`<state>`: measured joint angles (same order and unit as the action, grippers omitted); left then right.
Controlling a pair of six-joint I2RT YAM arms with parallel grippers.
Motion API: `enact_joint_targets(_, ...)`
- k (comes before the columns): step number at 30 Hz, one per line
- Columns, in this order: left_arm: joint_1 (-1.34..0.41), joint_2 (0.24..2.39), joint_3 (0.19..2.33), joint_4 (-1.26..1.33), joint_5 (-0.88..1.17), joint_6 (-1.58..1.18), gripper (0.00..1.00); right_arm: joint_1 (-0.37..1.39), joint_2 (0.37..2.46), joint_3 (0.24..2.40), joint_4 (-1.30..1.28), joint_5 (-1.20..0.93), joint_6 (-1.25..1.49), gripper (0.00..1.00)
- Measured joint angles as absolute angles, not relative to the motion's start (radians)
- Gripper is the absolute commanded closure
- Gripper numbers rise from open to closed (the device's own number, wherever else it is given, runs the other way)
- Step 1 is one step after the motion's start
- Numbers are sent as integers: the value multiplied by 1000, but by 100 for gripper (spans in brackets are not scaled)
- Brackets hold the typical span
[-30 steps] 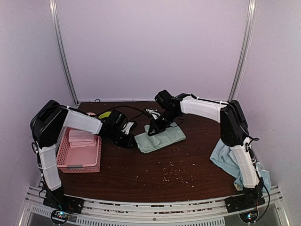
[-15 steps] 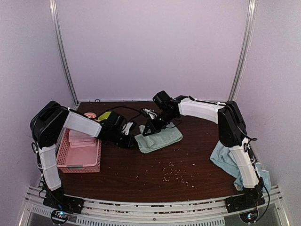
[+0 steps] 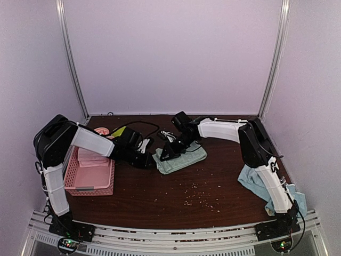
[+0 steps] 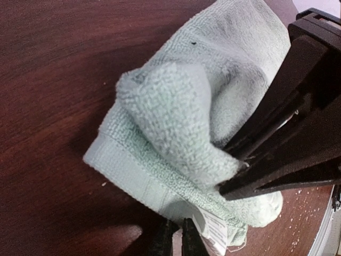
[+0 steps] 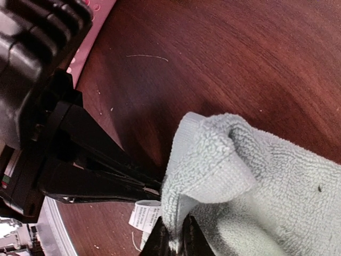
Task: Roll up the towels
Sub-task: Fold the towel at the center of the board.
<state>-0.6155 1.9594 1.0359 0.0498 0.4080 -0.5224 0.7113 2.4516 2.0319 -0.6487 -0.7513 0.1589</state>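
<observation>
Both arms have white sleeved links between bulky black joints, the left arm (image 3: 93, 140) at frame left, the right arm (image 3: 221, 129) at frame right, on black bases (image 3: 69, 230). The left gripper (image 5: 157, 186) is matte black, ribbed, with tapering fingers (image 5: 90, 133)

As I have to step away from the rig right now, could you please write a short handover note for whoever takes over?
Left gripper: shut on the mint green towel, at its labelled edge.
Right gripper: shut on the same towel, close beside.
Pink towel lies in the basket; light blue towels heaped by the right arm's base.
Done: mint towel's end curled over, roll barely begun.
Left: finish that roll, then the blue ones.
</observation>
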Motion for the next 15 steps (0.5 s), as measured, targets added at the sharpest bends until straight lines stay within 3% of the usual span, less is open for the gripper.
enact_joint_targets(6, -616, 1943, 1023, 42, 386, -526, 92, 712, 2452, 1990, -624, -847, 165, 59)
enact_joint_targets(15, -616, 1759, 976, -109, 299, -530, 91, 693, 2374, 1929, -644, -883, 112, 59)
